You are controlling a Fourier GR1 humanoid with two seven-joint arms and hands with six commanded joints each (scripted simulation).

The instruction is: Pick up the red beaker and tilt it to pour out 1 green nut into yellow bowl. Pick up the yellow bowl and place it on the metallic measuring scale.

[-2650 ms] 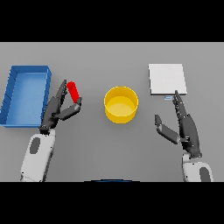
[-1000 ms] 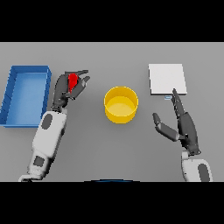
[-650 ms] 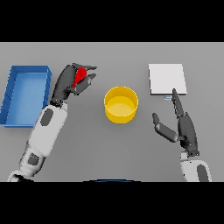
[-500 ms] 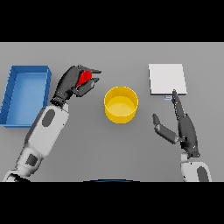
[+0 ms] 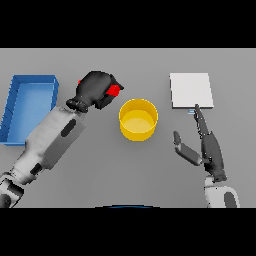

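My left hand (image 5: 94,89) is curled round the red beaker (image 5: 115,90), of which only a small red part shows past the fingers. It hovers just left of the yellow bowl (image 5: 138,119), which stands at the table's middle. No green nut is visible. The metallic measuring scale (image 5: 190,90) is a pale square plate at the back right. Below it, my right hand (image 5: 207,146) rests open with straight fingers, its tip close to the scale's front edge.
A blue open bin (image 5: 27,107) stands at the left side, behind my left forearm.
My left hand has lifted the red beaker from beside the blue bin and carried it right toward the yellow bowl. The right hand has stayed put.
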